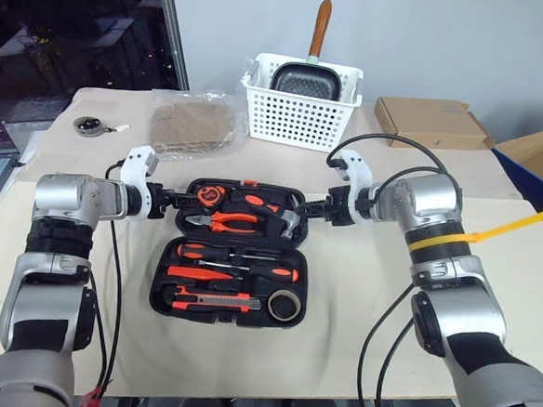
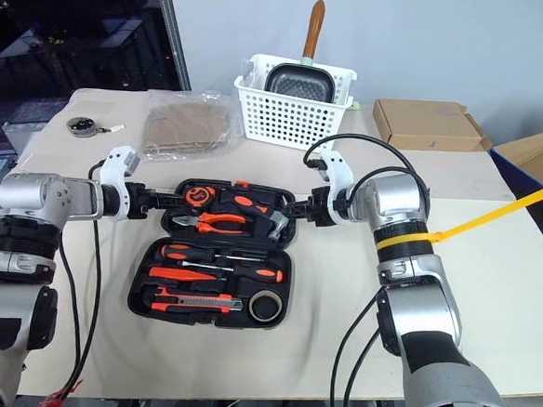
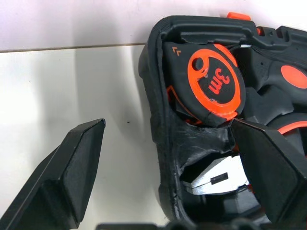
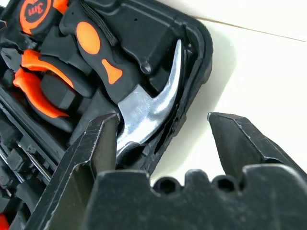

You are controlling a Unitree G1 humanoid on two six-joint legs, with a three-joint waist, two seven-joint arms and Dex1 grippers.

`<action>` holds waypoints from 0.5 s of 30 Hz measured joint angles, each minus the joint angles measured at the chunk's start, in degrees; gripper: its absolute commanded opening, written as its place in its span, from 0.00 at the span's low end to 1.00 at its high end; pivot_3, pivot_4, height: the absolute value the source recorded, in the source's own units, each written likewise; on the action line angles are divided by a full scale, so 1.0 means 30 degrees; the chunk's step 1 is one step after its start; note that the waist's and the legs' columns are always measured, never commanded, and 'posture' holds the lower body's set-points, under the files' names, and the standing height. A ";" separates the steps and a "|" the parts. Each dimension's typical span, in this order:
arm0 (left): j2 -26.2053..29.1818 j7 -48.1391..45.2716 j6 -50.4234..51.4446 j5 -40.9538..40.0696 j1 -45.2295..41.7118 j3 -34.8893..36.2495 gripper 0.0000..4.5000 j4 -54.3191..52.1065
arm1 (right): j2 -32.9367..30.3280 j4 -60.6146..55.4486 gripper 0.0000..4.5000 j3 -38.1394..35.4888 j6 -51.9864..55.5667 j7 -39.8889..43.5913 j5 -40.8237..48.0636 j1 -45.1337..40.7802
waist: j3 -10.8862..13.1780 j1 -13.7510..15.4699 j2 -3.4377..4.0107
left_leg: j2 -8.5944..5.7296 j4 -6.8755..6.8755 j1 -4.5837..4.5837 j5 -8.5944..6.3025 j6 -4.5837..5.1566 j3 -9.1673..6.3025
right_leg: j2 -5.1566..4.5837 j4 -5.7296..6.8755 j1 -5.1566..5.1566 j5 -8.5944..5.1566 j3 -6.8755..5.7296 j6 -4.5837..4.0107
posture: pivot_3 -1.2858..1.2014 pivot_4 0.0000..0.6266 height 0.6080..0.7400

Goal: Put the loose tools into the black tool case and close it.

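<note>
Both hands, left (image 1: 171,199) and right (image 1: 310,211), straddle, unclenched, the far half's side rims of the stiff, tool-laden case (image 1: 230,297), the best holds.

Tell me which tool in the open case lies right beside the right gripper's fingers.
The hammer, its steel claw head against the case's right rim. The pliers and tape measure sit further left.

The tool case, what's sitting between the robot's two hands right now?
The case's far half, holding pliers, hammer and tape measure, in the left eye view.
</note>
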 measured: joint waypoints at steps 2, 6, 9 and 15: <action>-0.0139 0.0006 -0.0019 0.0278 0.0000 0.0000 0.88 0.0033 | 0.0011 0.0117 0.62 0.0340 -0.0165 -0.0023 -0.0219 0.0144 | 0.0000 -0.0004 0.0000 | -0.0001 0.0011 0.0002 0.0000 0.0001 0.0001 | 0.0001 0.0011 0.0001 0.0000 0.0006 0.0000 | 0.52 0.24 1.00; -0.0625 0.0138 -0.0061 0.0712 0.0007 0.0004 0.60 0.0034 | 0.0078 0.0645 0.33 0.0673 -0.0701 0.0061 -0.0482 0.0291 | 0.0000 -0.0010 0.0000 | 0.0000 0.0017 0.0013 0.0000 0.0003 0.0004 | 0.0005 0.0028 0.0003 0.0000 0.0019 0.0000 | 0.52 0.24 1.00; -0.0902 0.0150 -0.0201 0.0737 0.0007 0.0194 0.36 0.0033 | 0.0101 0.0622 0.10 0.0780 -0.0875 0.0451 -0.0452 0.0285 | 0.0000 0.0004 -0.0001 | 0.0000 0.0018 0.0024 0.0000 0.0003 -0.0001 | 0.0004 0.0043 0.0011 0.0000 0.0021 0.0000 | 0.52 0.24 1.00; -0.1074 0.0239 -0.0322 0.0851 0.0167 0.0954 0.01 -0.0108 | -0.0100 0.0610 0.00 0.0700 -0.0775 0.0564 -0.0465 0.0276 | -0.0002 0.0063 -0.0002 | -0.0007 0.0035 0.0033 -0.0004 0.0010 -0.0005 | -0.0014 0.0052 0.0027 0.0003 0.0021 0.0004 | 0.52 0.24 1.00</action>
